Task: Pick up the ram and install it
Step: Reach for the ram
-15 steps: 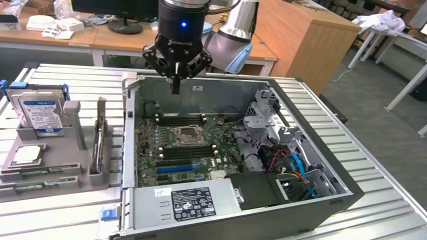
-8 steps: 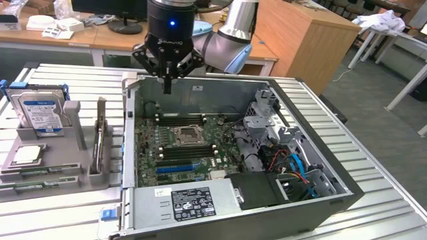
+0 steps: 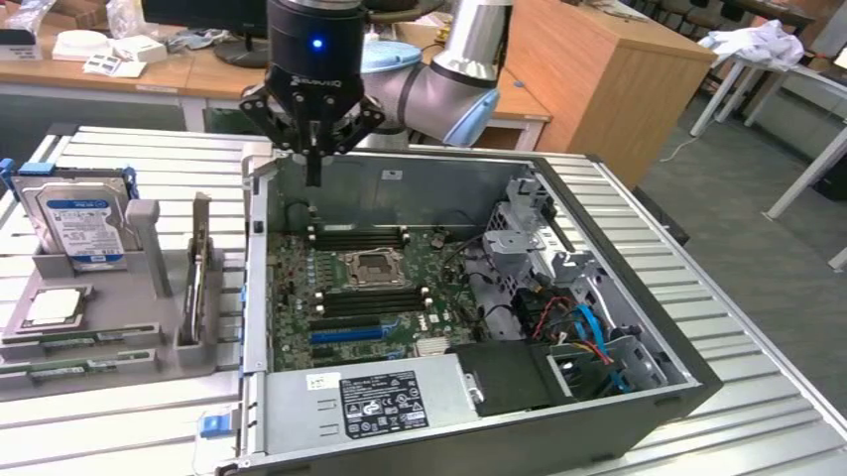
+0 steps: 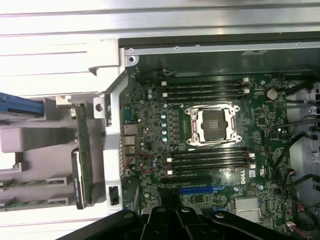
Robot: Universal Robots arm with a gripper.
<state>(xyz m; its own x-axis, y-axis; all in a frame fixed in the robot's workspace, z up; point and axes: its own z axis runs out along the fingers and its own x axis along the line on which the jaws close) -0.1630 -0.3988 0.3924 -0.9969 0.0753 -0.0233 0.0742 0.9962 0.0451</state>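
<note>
Workshop with wooden desks behind; a slatted metal counter (image 3: 119, 149) carries an open computer case (image 3: 668, 342) lying on its side and, on the exterior view's left, a grey holder tray (image 3: 182, 355). The pincer (image 3: 313, 171) hangs over the far corner of the case on the tray's side, fingers pressed together and grasping nothing. The ram (image 3: 79, 340), seen as green sticks standing on edge in the tray's near slots, rests well apart from the pincer, just beside a square processor chip (image 3: 54, 307) and near a blue-and-silver hard drive (image 3: 82, 220). A larger card (image 3: 200, 268) stands on edge between tray and case. On the motherboard (image 3: 298, 297), black memory slots (image 4: 205, 89) flank the open processor socket (image 4: 212, 124) on two sides and appear vacant. Step in hand, as judged: the pickup has not begun, and the arm is poised over the work area without a load. A grasp would call for the fingers to part, to stand over the tray, and to close across a stick's thin faces rather than on its chips.
</note>
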